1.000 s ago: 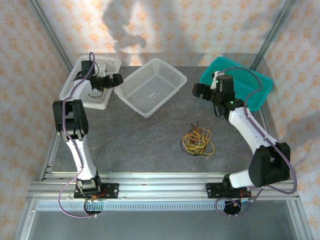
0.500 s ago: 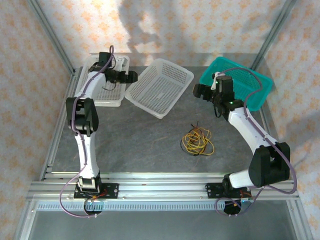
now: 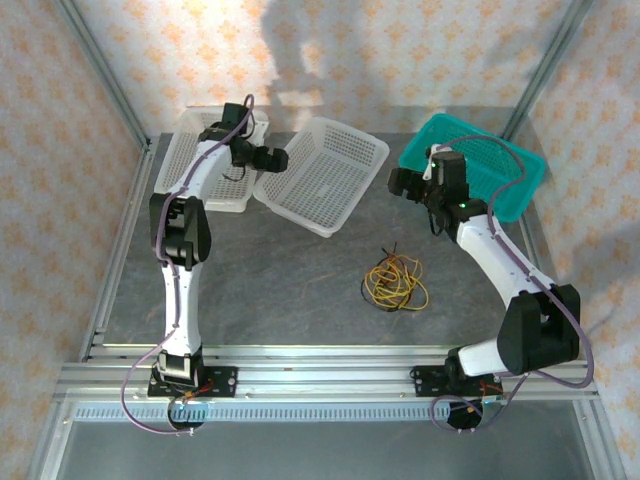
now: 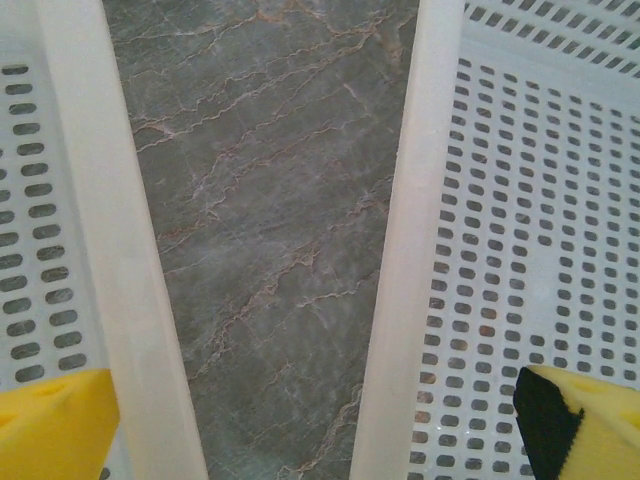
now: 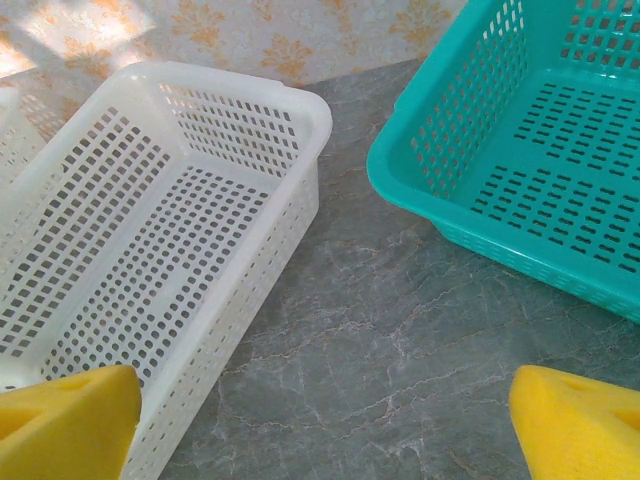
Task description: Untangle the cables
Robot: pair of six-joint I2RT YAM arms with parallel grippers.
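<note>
The cables (image 3: 395,283) lie in one tangled bunch of thin yellow, black and orange-red loops on the grey table, right of centre, with neither gripper touching them. My left gripper (image 3: 282,160) hovers far back, over the gap between two white baskets; in the left wrist view it (image 4: 320,440) is open, yellow fingertips (image 4: 50,425) wide apart with bare table between. My right gripper (image 3: 398,183) hangs at the back right, beside the teal basket. In the right wrist view it (image 5: 325,430) is open and holds nothing.
A white basket (image 3: 205,190) stands at the back left, a second white basket (image 3: 345,200) at the back centre, and a teal basket (image 3: 520,185) at the back right. In the wrist views: two white rims (image 4: 405,250), the white basket (image 5: 300,110) and the teal basket (image 5: 400,185).
My left arm has swung right, from over the back-left basket to the gap between the white baskets. Both white baskets have shifted right. The right arm and the cables have not moved.
</note>
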